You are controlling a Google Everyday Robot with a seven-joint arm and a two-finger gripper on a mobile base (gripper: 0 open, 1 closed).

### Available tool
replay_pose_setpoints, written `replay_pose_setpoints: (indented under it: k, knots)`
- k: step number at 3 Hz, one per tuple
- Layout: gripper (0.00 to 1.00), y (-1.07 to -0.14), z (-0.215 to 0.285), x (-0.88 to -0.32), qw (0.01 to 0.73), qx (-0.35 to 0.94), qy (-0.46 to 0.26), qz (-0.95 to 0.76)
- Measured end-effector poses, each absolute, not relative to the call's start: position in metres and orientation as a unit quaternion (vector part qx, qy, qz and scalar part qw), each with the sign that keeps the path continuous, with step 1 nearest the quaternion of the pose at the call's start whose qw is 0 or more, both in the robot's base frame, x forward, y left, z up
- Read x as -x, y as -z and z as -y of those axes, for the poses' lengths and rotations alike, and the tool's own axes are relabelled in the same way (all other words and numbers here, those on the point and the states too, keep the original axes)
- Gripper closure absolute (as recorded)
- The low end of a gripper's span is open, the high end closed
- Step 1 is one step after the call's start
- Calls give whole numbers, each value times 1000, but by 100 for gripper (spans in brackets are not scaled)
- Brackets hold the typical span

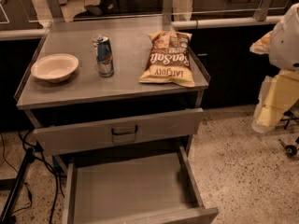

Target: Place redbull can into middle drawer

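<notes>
Plainly, in the camera view, the redbull can [103,56] stood upright on the grey counter top [126,87] of a metal cabinet, left of centre. A pale bowl [54,67] sat near it on the left, apart from it. A chip bag [169,58] lay flat to its right, also apart, reaching close to the counter's right edge.

Below the counter, the upper drawer [84,135] was out a little, with a bar handle [124,131] on its front panel. Under that, the middle drawer [126,185] was pulled far out, its flat floor bare.

The gripper [268,111] hung at the right edge of the view, high beside the cabinet and well apart from the can, over the speckled floor [238,171]. It was fully parted. Dark cables [24,171] trailed on the ground left of the cabinet.
</notes>
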State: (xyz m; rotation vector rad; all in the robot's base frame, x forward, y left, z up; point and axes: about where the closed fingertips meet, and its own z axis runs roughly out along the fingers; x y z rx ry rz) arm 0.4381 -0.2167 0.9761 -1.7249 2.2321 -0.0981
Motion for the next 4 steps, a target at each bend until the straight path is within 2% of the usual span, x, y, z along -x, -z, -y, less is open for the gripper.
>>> replay_pose_setpoints:
  k: [1,4]
  knots:
    - [0,-976,217,-438,159,603,34,-781]
    - [0,-972,165,-492,225,582,-50,-780]
